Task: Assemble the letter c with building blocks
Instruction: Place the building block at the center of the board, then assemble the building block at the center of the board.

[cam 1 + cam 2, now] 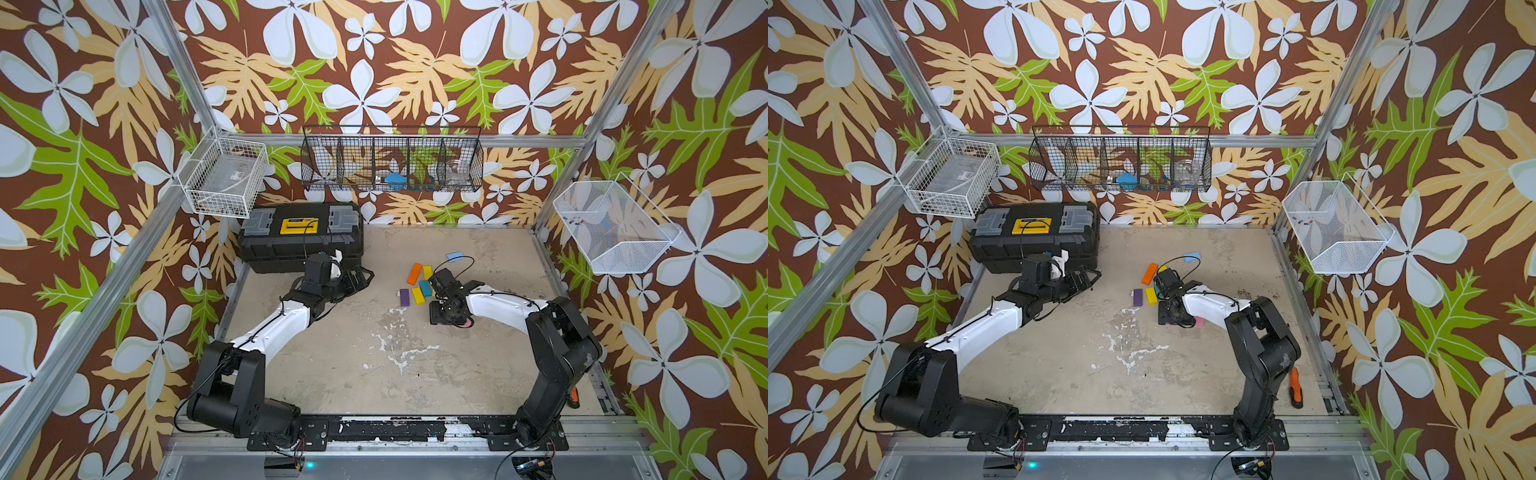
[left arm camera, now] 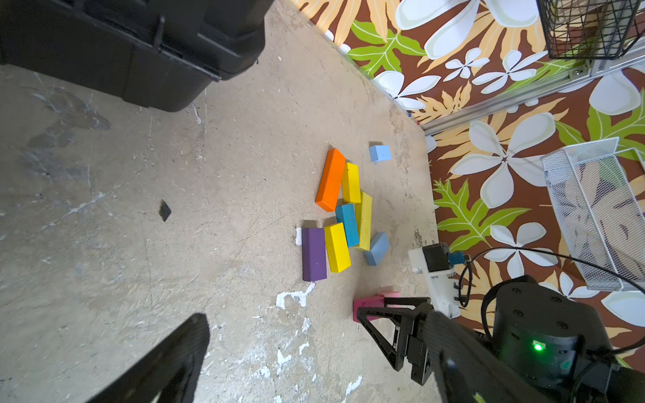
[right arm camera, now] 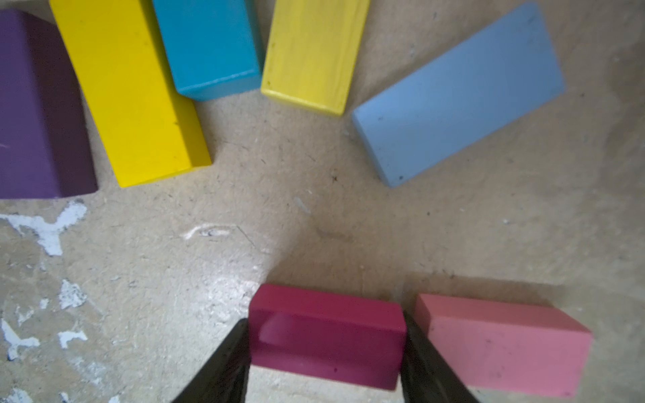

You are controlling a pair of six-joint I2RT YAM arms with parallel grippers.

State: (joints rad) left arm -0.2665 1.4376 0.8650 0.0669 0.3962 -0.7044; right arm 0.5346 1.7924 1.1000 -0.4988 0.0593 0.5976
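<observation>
Several building blocks lie clustered right of the table's centre: orange (image 1: pixel 414 273), teal (image 1: pixel 425 287), yellow (image 1: pixel 417 295) and purple (image 1: pixel 404 297), with a light blue one (image 1: pixel 454 254) apart behind them. My right gripper (image 3: pixel 326 349) points down just in front of the cluster and is shut on a magenta block (image 3: pixel 326 335), one finger on each end. A pink block (image 3: pixel 502 345) lies right beside it, and another light blue block (image 3: pixel 457 94) lies beyond. My left gripper (image 1: pixel 361 276) hovers open and holds nothing, beside the toolbox and left of the blocks.
A black toolbox (image 1: pixel 299 237) stands at the back left of the table. An orange-handled screwdriver (image 1: pixel 1296 386) lies near the right arm's base. Wire baskets hang on the left wall (image 1: pixel 224 178), the back wall (image 1: pixel 392 160) and the right wall (image 1: pixel 615 228).
</observation>
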